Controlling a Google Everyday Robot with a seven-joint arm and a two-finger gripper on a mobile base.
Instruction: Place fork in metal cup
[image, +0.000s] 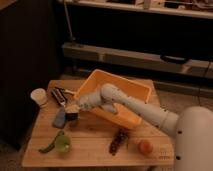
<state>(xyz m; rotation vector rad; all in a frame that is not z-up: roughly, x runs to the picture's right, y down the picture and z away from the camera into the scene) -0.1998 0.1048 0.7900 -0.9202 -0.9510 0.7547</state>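
Observation:
The metal cup (72, 118) stands on the wooden table (95, 132) at the left, just in front of the orange bin. It is small, grey and dark inside. My gripper (73, 108) is at the end of the white arm, directly over the cup's mouth and close to its rim. I cannot make out the fork; it may be hidden at the gripper or inside the cup.
A large orange bin (125, 92) sits behind the arm. A white cup (38, 96) and dark striped-handled items (60, 94) lie at the back left. A blue-grey object (60, 119) lies beside the metal cup. A green cup (62, 144), a brown item (119, 141) and an orange fruit (145, 146) sit near the front edge.

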